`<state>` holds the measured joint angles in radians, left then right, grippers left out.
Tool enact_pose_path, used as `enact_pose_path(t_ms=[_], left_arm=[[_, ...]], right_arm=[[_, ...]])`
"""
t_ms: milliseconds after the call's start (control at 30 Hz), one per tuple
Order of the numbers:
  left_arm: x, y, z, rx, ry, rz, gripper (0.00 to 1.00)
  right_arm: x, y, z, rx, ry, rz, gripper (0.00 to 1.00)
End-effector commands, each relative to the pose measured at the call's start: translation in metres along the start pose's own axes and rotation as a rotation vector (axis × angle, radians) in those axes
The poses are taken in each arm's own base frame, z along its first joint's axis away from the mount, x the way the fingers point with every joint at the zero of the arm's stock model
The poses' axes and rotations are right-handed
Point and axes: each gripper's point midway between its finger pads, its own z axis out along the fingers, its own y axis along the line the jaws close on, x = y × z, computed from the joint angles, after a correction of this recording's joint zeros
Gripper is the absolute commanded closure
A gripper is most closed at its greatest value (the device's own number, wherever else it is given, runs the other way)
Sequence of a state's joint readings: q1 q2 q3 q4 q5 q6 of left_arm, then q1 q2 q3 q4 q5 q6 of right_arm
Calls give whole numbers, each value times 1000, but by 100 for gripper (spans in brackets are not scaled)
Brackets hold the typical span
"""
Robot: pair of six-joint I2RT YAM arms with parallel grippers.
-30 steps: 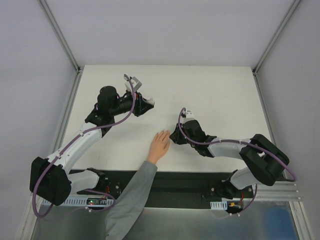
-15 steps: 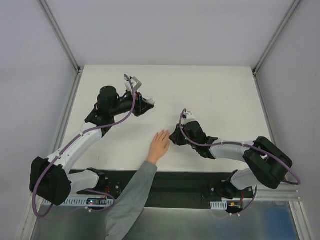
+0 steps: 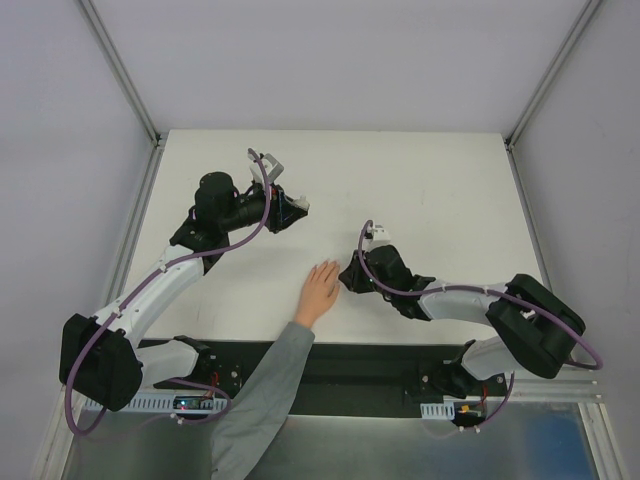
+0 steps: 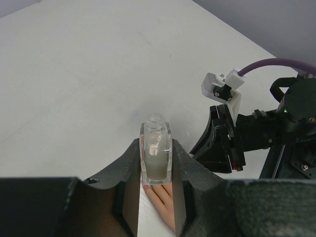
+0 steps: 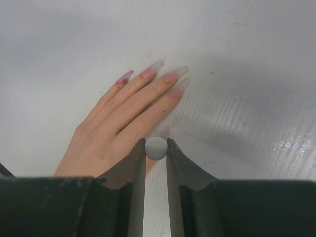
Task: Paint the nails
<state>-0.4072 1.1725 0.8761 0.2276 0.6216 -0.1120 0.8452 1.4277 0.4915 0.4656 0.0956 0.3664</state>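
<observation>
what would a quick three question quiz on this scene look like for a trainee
1. True or false: the left gripper grips a small translucent bottle whose neck is uncapped.
2. How does the hand lie on the table? A) palm down, fingers stretched out B) closed in a fist C) palm up
3. Short answer: which gripper, the one pinching a small round grey piece, is nearer the nails?
Key: 1 true; 2 A; 3 the right gripper.
</observation>
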Motion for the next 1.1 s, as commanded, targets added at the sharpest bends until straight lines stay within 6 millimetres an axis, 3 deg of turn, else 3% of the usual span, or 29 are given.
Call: enact_pose_path(t_ms=[0,1067], left_arm=[[-19,-12,0,46,-51,49,100],[-18,-12,1,50,-45,52,100]], right_arm=[[-17,7,3,-5,-47,12,99],[-31,19,17,-116,-50,8,99]])
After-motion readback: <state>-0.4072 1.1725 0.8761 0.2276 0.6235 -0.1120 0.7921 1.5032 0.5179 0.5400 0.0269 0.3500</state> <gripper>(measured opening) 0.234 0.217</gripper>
